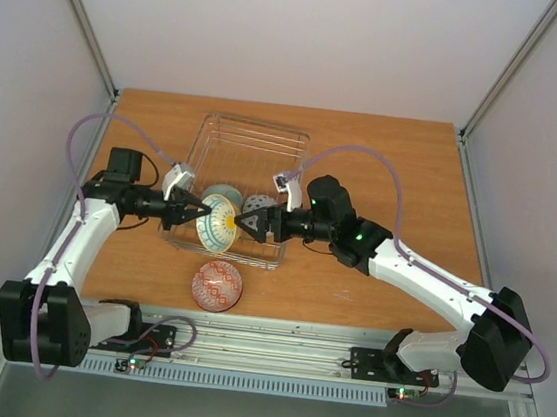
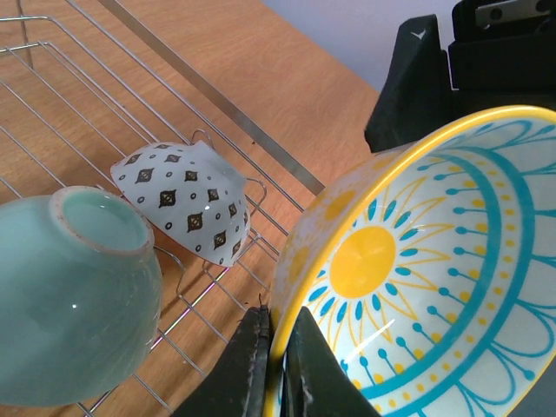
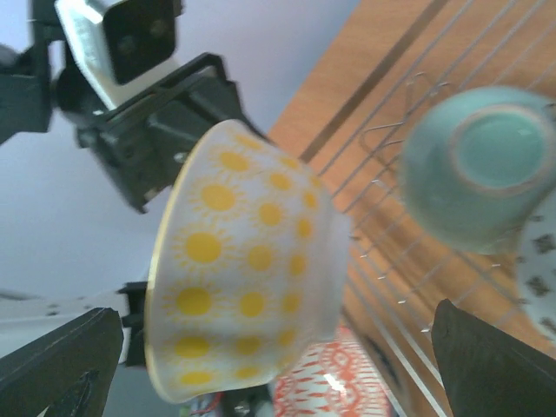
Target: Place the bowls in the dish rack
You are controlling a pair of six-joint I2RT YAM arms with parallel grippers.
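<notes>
The left jaws were pinching the rim of the cream-yellow bowl (image 1: 218, 224), one on the teal-and-yellow inside and one on the outside. They held it up on edge, its inside turned back toward them. The right jaws were spread wide. They faced the bowl's sun-dotted outside from the opposite side and sat just beside it; whether they touched it could not be told. The held bowl hung between the two sets of jaws, over the near part of the dish rack (image 1: 266, 137). Beyond both sets of jaws, inside the rack, the mint green bowl (image 2: 69, 295) lay tipped over with its foot showing. The white dark-speckled bowl (image 2: 187, 200) leaned on the prongs just beside it. On the near side of the jaws, outside the rack, the red patterned bowl (image 1: 216, 286) rested on the wooden surface (image 1: 393, 171).
</notes>
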